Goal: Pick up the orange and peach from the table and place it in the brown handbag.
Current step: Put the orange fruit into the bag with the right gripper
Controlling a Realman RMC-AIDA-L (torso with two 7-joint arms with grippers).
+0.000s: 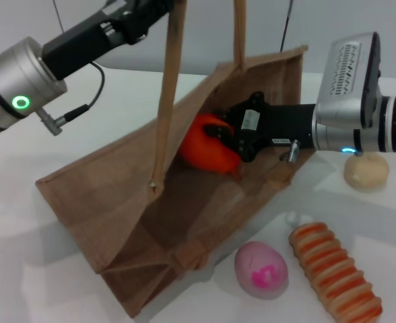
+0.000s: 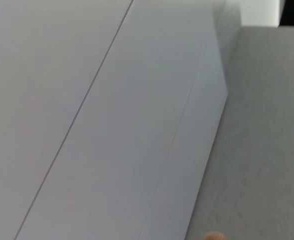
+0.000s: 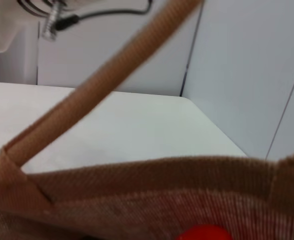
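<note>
The brown handbag (image 1: 117, 202) lies tilted on the white table with its mouth open towards me. One strap (image 1: 168, 94) runs up to my left gripper (image 1: 163, 8) at the top edge of the head view. My right gripper (image 1: 219, 134) reaches into the bag's mouth and is nearly shut beside the orange (image 1: 201, 153), which is inside the bag near its far wall. The right wrist view shows the bag's rim (image 3: 137, 180), the strap (image 3: 102, 85) and a sliver of the orange (image 3: 204, 233). The peach (image 1: 260, 269) lies on the table just outside the bag's near corner.
An orange-and-cream striped ridged loaf (image 1: 334, 279) lies right of the peach. A beige round lump (image 1: 366, 171) sits under my right arm. The left wrist view shows only a grey wall.
</note>
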